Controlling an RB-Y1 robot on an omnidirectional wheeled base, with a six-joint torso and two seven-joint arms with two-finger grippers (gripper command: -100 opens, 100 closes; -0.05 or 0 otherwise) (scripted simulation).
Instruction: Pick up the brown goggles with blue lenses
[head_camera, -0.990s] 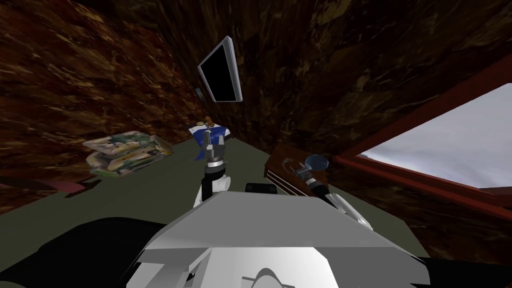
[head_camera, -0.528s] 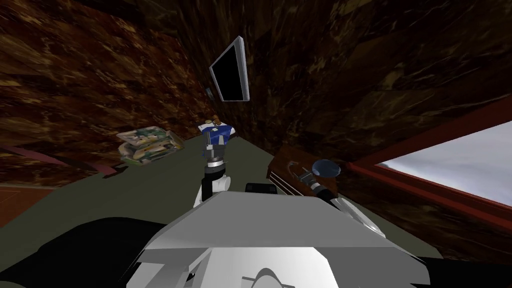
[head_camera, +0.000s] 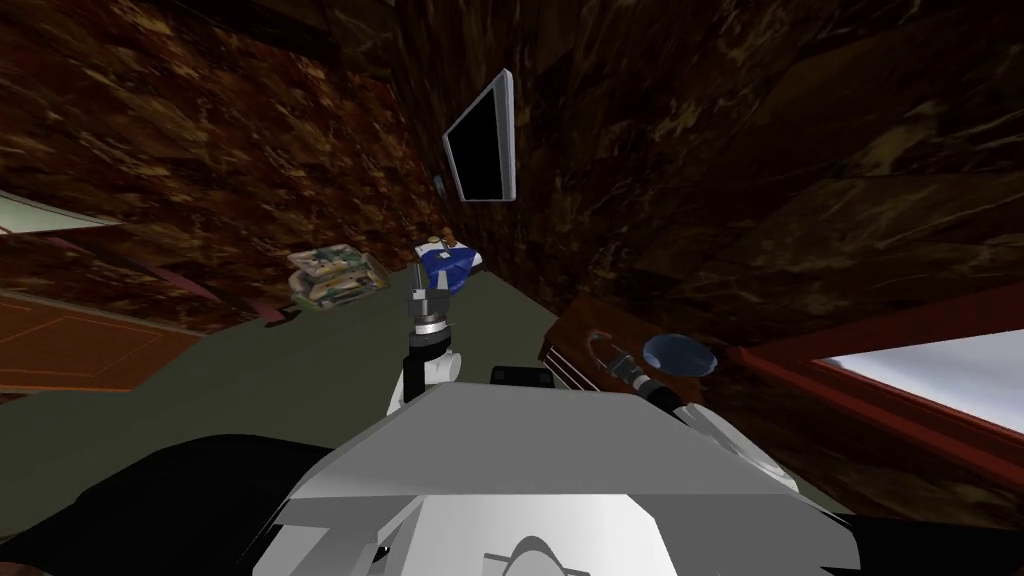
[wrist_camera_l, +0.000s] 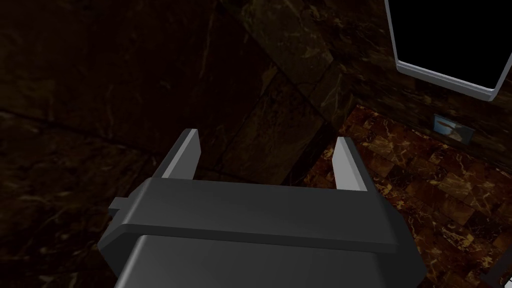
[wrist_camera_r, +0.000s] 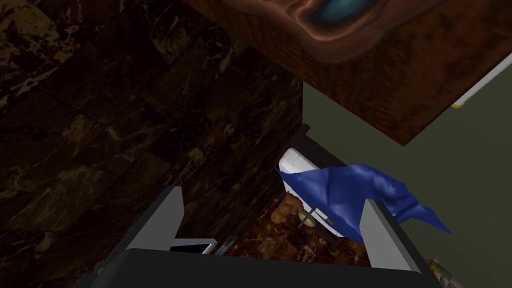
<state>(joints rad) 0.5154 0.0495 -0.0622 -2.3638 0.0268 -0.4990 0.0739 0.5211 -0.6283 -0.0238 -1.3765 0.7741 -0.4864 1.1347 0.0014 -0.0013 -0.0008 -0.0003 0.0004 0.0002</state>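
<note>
Dark brown walls (head_camera: 200, 150) and a dark green floor (head_camera: 300, 380) make up the room. In the last second I have turned my body, so everything has slid across the head view. The screen (head_camera: 482, 142) has gone a bit to the right in the upper middle. The colourful pile (head_camera: 335, 277) on the floor has come in from the left toward the middle. The window (head_camera: 930, 375) has slipped down into the lower right, and an orange-brown patch (head_camera: 80, 345) now shows at the left edge. These things did not move; I did. The brown goggles (wrist_camera_r: 327, 17) with a blue lens lie on the brown wood counter (head_camera: 585, 335), a little right of the middle in the head view. The right gripper (wrist_camera_r: 272, 200) is by that counter, just beside the goggles, but they sit off to one side of its fingers. Its fingers are spread wide and hold nothing, and it points past the goggles at the blue cloth (wrist_camera_r: 360, 195) near the wall. The left gripper (wrist_camera_l: 267, 145) is in the middle of the head view, spread and empty too, facing the wall. I think the turn has not lined things up yet, so the right gripper must swing over the goggles before it can squeeze.
</note>
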